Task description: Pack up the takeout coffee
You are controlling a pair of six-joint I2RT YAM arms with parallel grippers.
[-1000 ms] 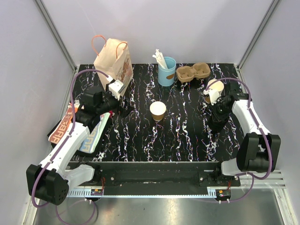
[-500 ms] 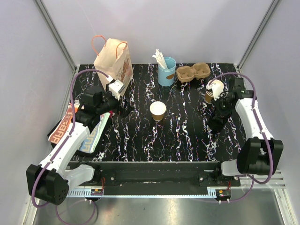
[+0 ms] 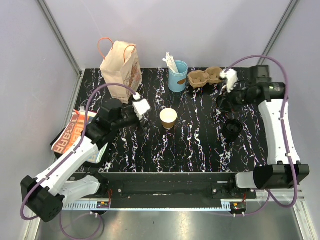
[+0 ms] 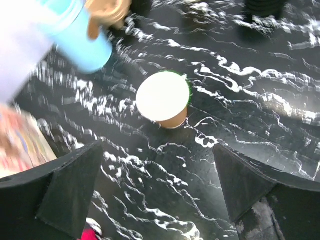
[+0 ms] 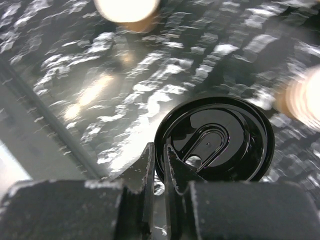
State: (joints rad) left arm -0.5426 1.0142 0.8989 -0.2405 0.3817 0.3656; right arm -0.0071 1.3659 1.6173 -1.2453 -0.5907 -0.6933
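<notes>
Black marbled desk (image 3: 195,150) fills the floor between pale grey walls, and on its left side the left tool (image 4: 156,148) hangs released, fingers spread wide. Near it, the lidless tan paper cup (image 3: 168,118) stands upright at mid-desk. Farther right, the right tool (image 5: 159,153) is clenched on the rim of the black lid (image 5: 215,145), well apart from the cup.

white arms (image 3: 75,155), black joints (image 3: 272,172) — purple cables (image 3: 248,56) looped alongside.
</notes>
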